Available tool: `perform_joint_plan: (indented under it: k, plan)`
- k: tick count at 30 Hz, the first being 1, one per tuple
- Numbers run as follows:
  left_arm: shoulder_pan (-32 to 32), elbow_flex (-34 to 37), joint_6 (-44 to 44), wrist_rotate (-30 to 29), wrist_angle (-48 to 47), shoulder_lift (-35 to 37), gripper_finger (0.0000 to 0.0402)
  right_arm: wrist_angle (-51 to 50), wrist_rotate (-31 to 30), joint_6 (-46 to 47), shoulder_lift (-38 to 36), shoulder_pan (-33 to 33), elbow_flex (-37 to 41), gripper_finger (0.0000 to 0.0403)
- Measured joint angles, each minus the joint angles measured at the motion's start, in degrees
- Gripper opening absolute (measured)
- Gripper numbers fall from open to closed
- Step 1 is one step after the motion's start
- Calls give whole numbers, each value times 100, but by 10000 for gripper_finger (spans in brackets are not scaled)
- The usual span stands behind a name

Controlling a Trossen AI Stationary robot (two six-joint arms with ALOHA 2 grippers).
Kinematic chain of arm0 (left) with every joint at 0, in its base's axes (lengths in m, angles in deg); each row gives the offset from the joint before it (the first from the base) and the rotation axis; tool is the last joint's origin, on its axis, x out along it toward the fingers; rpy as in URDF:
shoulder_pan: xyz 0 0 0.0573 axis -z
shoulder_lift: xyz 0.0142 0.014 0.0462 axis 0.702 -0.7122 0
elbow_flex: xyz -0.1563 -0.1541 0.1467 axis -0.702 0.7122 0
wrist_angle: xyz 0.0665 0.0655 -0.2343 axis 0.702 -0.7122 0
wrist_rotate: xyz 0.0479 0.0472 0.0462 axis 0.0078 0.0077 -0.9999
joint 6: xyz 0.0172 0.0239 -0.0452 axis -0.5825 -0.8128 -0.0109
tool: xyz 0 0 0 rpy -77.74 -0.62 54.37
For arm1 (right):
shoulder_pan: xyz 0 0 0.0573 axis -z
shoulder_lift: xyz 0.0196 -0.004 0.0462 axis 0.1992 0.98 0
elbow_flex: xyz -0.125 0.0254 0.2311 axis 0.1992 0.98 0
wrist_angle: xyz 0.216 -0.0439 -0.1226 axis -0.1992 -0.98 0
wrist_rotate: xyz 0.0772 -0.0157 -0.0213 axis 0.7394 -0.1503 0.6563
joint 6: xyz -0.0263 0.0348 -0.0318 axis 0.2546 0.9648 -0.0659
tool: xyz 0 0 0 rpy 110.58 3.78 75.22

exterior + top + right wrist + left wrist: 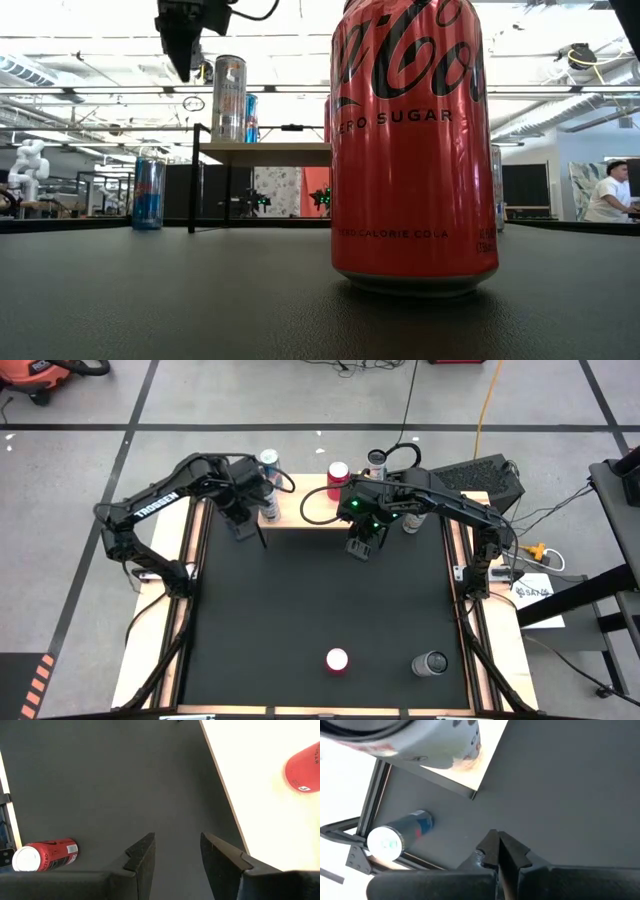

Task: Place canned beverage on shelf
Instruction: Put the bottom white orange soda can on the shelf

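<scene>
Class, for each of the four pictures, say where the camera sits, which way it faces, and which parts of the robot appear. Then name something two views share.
High view: overhead, looking straight down; both arms, the left hand and right hand by the shelf.
Low view: at table height, facing the shelf past a red cola can; one hand hangs above.
Left wrist view: looks down past shut fingers.
Right wrist view: looks down past open fingers.
Shared: high and low views both show the shelf.
</scene>
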Motion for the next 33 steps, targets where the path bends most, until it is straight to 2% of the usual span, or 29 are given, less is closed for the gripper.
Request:
perform_joint_plan:
  k: [14,18,25,33]
  plan:
    - [-10,17,-9,-25,254,17,3,-2,0,-2,0,-4,0,144]
    - [-15,15,-9,-23,783,38,3,0,0,-2,0,-4,2,144]
    - [-31,15,-54,-59,744,-7,1,0,0,-2,0,-4,1,144]
    - [-366,13,-171,-114,861,-96,1,0,0,0,0,-4,0,144]
